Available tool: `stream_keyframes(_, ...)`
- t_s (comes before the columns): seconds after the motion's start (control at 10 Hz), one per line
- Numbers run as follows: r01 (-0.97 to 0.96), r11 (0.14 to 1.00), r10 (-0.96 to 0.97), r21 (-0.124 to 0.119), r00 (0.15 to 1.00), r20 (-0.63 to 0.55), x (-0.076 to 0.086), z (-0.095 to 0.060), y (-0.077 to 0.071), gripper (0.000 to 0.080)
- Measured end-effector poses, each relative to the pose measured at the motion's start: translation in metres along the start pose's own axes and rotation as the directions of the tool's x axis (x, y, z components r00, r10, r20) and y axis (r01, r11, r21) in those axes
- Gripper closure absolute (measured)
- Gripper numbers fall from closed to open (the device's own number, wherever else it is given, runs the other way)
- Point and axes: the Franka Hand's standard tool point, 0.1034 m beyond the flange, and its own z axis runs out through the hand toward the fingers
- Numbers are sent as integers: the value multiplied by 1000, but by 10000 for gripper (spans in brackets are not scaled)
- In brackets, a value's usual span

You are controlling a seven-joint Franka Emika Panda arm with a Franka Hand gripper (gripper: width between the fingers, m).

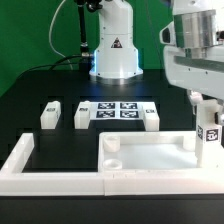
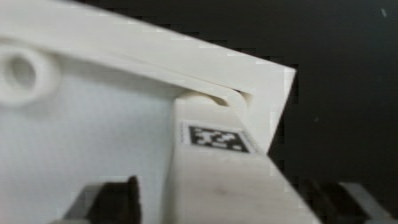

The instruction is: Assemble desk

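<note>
Exterior view: bright, even light; white panel (image 1: 150, 155) nearly blown out against the black table (image 1: 30, 100).
Wrist view: coarse and soft (tag (image 2: 221, 138) on the leg (image 2: 228, 185) still legible); gripper fingers (image 2: 118, 198) dark and blurred.

The white Panda arm (image 1: 196, 45) reaches down at the exterior view's right, its two-finger gripper (image 2: 217, 198) pointing straight down, dark fingers (image 2: 116, 200) set apart; grip unclear.

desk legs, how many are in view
4. Two legs stand on the exterior view's left of the marker board, one just right of it, one leg between the gripper's fingers at the panel's corner.
</note>
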Motion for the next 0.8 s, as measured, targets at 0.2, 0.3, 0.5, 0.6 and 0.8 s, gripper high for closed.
stream_keyframes(0.2, 299, 954, -299, -9, 954, 3, -6, 3, 0, 219)
stream_keyframes(0.3, 360, 933, -360, -8, 933, 3, -5, 3, 0, 165)
stream_keyframes(0.5, 504, 864, -504, -8, 864, 4, -5, 3, 0, 153)
stream_keyframes(0.6, 596, 803, -596, -14, 803, 2, -4, 3, 0, 151)
stream_keyframes(0.8, 862, 501, -865, -77, 502, -5, -1, 6, -4, 151)
